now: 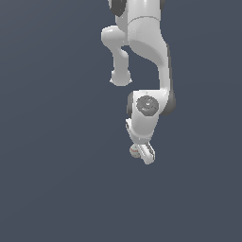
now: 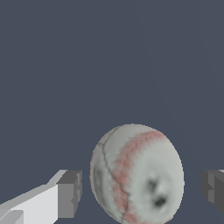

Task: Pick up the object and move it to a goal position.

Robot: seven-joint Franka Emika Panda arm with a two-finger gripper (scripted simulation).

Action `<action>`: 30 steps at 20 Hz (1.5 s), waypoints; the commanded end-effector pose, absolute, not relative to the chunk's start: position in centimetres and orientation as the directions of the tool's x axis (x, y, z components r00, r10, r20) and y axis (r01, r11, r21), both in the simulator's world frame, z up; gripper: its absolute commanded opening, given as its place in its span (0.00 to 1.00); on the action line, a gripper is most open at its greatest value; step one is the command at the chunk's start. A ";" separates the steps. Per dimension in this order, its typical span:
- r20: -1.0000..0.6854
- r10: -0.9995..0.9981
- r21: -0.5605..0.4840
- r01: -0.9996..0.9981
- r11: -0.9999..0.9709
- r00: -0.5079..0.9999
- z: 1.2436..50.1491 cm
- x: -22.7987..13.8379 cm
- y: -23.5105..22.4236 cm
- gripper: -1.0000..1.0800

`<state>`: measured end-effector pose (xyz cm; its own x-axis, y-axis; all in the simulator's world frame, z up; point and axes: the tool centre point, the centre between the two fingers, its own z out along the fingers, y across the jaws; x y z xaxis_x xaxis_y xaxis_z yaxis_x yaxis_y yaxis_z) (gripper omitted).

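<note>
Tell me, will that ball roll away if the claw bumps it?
Probably. The ball is round, so a nudge from one finger could send it rolling. It looks firm like a baseball, so it likely won't squash. The open claw has gaps on both sides.

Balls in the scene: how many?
1. The ball sits between the fingers of the open claw, gaps on both sides in the wrist view. In the exterior view the arm mostly hides it; others could be hidden behind the arm.

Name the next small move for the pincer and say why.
Probably close the pincer on the ball. In the wrist view the ball sits between the two fingers, with a gap on each side, so it looks bracketed but not yet gripped.
</note>
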<state>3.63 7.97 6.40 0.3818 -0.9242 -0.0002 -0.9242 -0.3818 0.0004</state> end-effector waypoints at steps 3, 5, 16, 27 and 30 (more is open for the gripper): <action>0.000 -0.925 0.000 -0.925 -0.381 0.381 4.9 3.6 8.0 0.96; 0.000 -0.925 0.000 -0.925 -0.381 0.381 4.8 3.7 8.0 0.96; 0.000 -0.925 0.000 -0.925 -0.381 0.381 4.8 3.7 8.0 0.00; -0.001 -0.924 0.000 -0.924 -0.381 0.381 6.8 2.9 5.2 0.00; -0.001 -0.925 -0.001 -0.925 -0.381 0.381 8.3 2.4 3.0 0.00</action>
<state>2.55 4.16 7.38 0.3824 -0.9240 -0.0020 -0.9240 -0.3824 0.0026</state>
